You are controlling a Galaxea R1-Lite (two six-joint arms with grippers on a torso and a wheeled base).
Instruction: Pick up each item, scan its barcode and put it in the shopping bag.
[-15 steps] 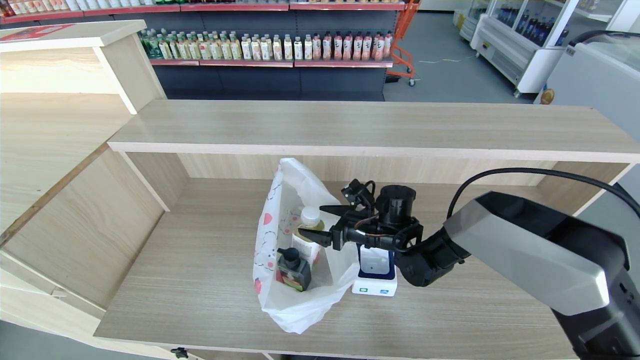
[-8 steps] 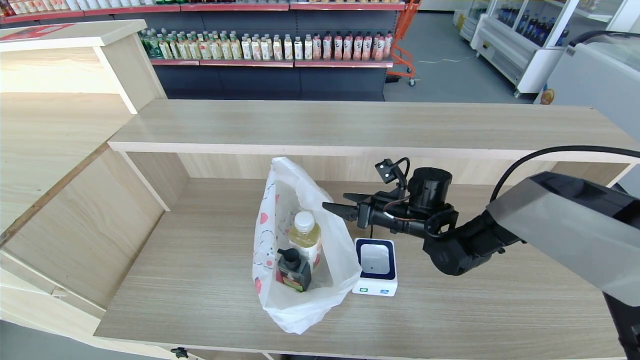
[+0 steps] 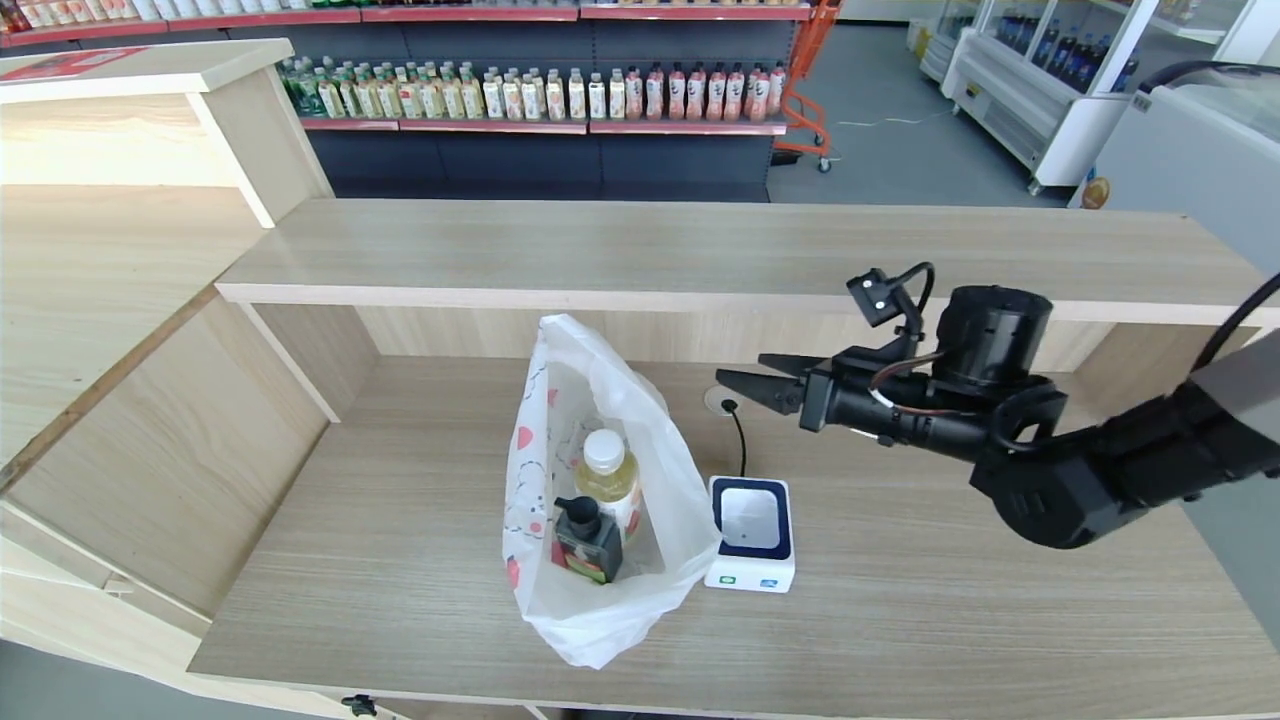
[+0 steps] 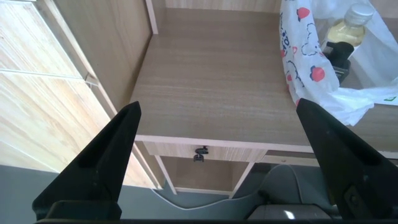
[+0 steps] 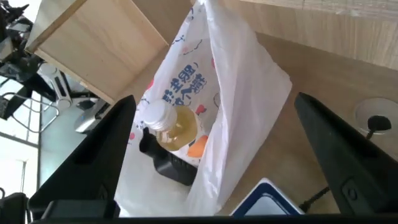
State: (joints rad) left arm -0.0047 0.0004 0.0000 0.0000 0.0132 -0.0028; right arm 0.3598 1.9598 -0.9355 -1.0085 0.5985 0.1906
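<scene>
Right gripper (image 3: 742,371) hung empty, jaws apart, above the wood-grain counter (image 3: 950,600). Shopping bag (image 3: 588,628), thin crinkled white plastic with red prints, stood just past its fingertips and lower. Inside the bag: a clear round bottle (image 3: 606,476) of yellow liquid with a white cap, touching a dark squarish pump bottle (image 3: 586,541). The boxy white scanner (image 3: 750,536) sat below the fingers, beside the bag. Right wrist view caught blue lettering on the bag, turned at an angle, too unclear to read. Left gripper (image 4: 217,109) was spread wide and empty off the counter's front edge, bag off to one side.
</scene>
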